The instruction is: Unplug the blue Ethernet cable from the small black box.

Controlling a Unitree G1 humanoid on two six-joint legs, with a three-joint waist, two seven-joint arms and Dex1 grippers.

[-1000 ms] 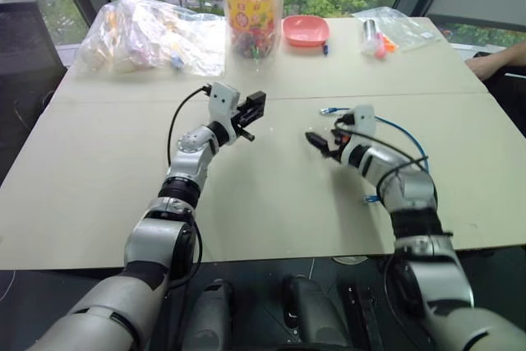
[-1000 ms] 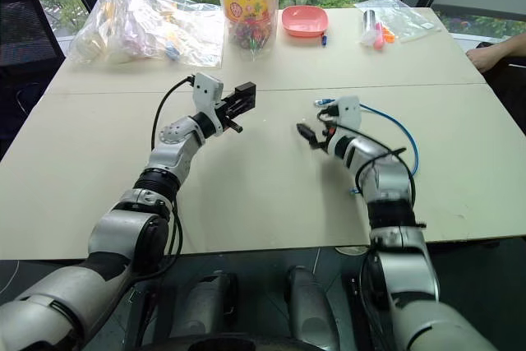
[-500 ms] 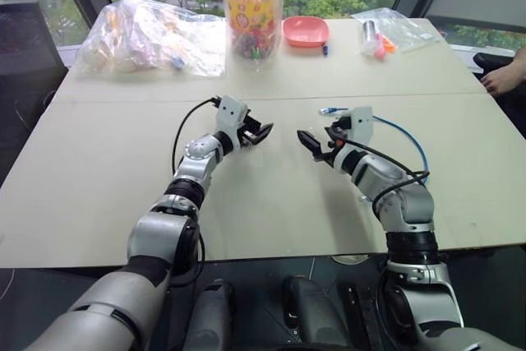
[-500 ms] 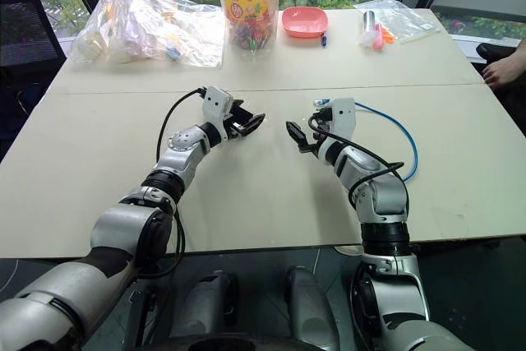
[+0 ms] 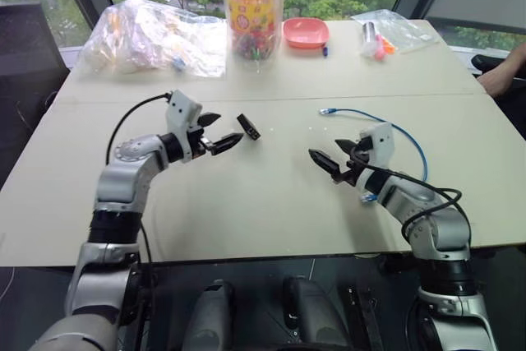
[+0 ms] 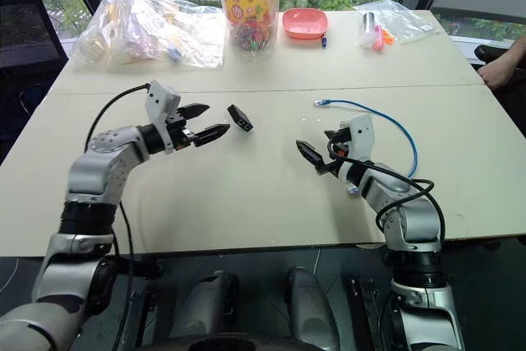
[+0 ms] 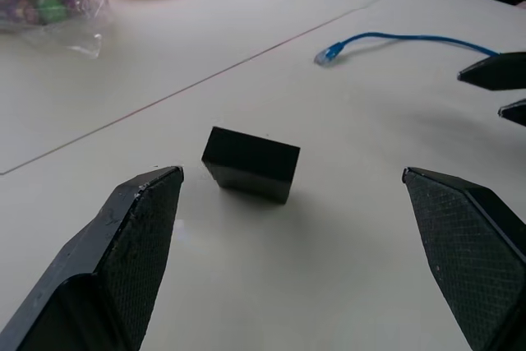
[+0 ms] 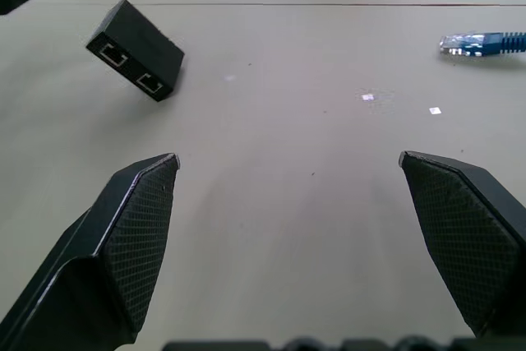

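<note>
behind the beige counter (image 5: 271,203), big windows look out on green trees. the small black box (image 5: 249,127) lies loose, just past the left fingers (image 5: 215,132), which are spread and hold nothing; its 2 ports sit bare. the blue ethernet cable (image 5: 386,121) curls well apart toward the right fingers (image 5: 339,159), also spread and bare, so the unplugging looks done.

My head cameras look forward and down over the tabletop (image 5: 271,203), covering both arms. Each wrist camera sits low and close, looking along its own tool. Both wrist views share the box (image 7: 251,163) and the cable (image 8: 481,42) end.
</note>
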